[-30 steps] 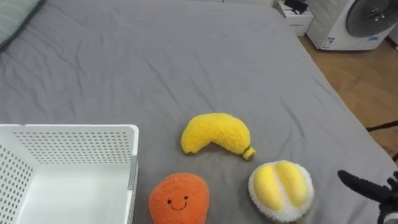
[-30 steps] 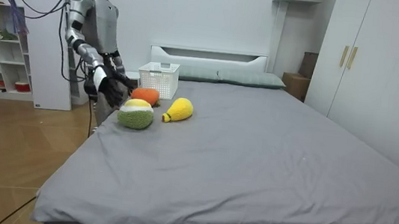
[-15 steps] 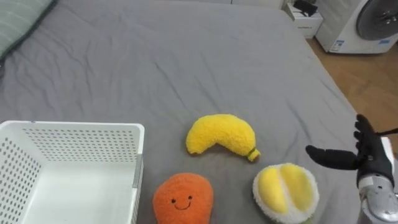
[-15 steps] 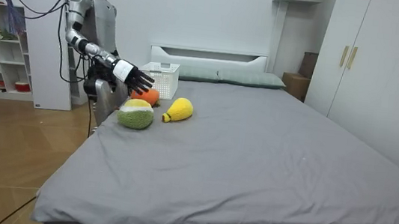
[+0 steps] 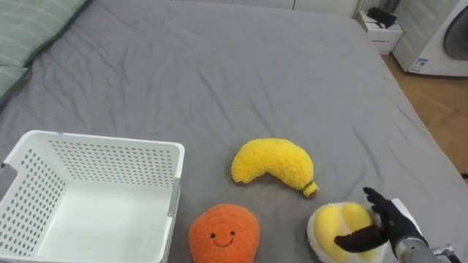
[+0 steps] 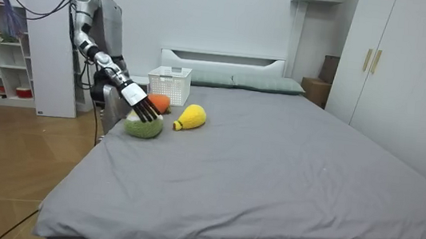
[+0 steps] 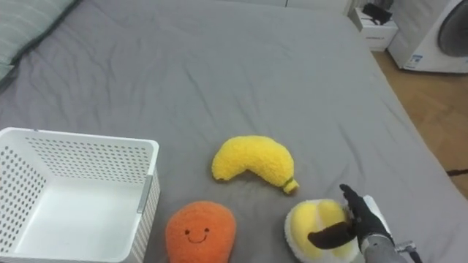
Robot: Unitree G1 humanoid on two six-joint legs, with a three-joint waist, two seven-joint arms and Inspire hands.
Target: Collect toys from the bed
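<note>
Moving the right hand (image 5: pixel 391 225) over the round yellow plush fruit (image 5: pixel 336 222) near the edge of the bed (image 5: pixel 219 66), fingers spread and straight, not closed round it. Just beside: a plush banana (image 5: pixel 272 162). Cut off below: an orange plush (image 5: pixel 223 235) and a white basket (image 5: pixel 110 153).

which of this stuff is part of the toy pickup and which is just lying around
For the job:
- yellow plush banana
- orange plush toy with a smiling face
- round plush fruit with yellow segments, under the right robot hand
- white perforated plastic basket
- grey bed

Just lying about:
- striped green pillow
- white washing machine
- white shelf unit
</note>
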